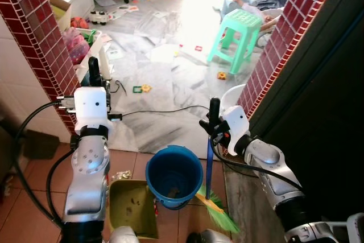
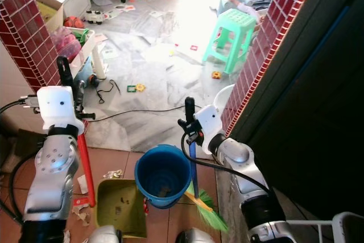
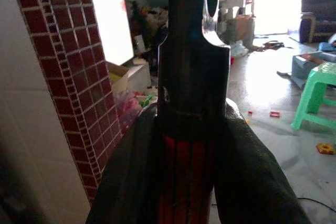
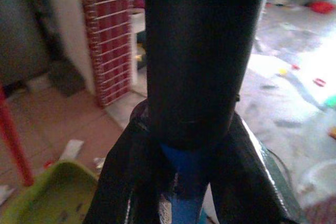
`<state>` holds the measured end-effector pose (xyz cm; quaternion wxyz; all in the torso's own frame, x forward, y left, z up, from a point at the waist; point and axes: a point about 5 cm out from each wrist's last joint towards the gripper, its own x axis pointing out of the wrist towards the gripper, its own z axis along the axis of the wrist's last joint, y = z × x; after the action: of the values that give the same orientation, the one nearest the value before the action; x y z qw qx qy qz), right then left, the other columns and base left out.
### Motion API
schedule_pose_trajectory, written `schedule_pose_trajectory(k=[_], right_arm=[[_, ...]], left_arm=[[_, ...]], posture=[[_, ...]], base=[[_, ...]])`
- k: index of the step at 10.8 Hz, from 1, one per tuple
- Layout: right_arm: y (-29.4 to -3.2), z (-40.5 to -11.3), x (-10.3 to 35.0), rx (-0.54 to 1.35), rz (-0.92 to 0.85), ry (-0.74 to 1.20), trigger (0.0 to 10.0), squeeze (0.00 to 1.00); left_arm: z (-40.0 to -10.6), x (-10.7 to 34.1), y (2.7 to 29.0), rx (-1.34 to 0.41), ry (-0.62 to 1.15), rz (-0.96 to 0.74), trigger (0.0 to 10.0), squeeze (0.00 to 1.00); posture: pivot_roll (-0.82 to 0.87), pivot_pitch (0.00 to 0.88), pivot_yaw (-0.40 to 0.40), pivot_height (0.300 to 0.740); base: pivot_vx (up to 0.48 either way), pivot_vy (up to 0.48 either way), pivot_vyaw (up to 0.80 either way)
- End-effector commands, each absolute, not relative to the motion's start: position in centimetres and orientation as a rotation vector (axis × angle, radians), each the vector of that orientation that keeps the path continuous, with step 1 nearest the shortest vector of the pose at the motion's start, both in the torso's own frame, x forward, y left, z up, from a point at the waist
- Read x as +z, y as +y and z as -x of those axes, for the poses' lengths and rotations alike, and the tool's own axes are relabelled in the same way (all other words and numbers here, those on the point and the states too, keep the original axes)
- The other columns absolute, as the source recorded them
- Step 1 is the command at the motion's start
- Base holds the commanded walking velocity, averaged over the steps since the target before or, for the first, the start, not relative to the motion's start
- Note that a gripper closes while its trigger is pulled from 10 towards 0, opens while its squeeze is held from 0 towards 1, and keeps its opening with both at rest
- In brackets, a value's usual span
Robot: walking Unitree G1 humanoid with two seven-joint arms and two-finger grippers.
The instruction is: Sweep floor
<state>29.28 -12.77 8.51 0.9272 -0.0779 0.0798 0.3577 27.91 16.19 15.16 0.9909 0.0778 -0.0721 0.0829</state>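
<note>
We see right gripper [image 2: 190,119] clenched on blue broom handle [image 2: 193,169]; green plastic bristles [image 2: 209,211] splay on terracotta tile at 5 o'clock of round blue plastic bucket [image 2: 162,175]. Left gripper [image 2: 63,78] clamped on red dustpan handle [image 2: 86,169]; olive-green plastic dustpan [image 2: 118,208], speckled with debris, at bucket's 8 o'clock. Right eye view shows red handle's length; in left eye view arm hides it. Left wrist view: red ribbed shaft [image 3: 185,182] between fingers [image 3: 252,182]. Mint plastic stool [image 1: 238,37] at 12 o'clock on littered marble floor [image 1: 165,83].
</note>
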Motion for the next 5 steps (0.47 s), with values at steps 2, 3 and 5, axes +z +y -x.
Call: schedule_pose_trajectory(k=[2,3,5], right_arm=[[-11.7,-27.8,9.4,0.938,0.115,0.182,10.0,0.0],[-11.0,-26.3,10.2,1.112,0.055,0.214,10.0,0.0],[-11.3,-25.6,10.2,1.183,0.065,0.231,10.0,0.0]], left_arm=[[-28.9,15.8,14.7,0.139,-0.168,-0.097,10.0,0.0],[-30.3,16.0,13.2,0.115,-0.176,-0.071,10.0,0.0],[-31.9,16.1,10.8,0.07,-0.182,-0.056,10.0,0.0]], posture=[[0.01,0.019,-0.078,0.74],[0.0,0.019,-0.072,0.74],[-0.02,0.018,-0.067,0.74]], base=[[0.0,0.0,0.0],[0.0,0.0,0.0],[0.0,0.0,0.0]])
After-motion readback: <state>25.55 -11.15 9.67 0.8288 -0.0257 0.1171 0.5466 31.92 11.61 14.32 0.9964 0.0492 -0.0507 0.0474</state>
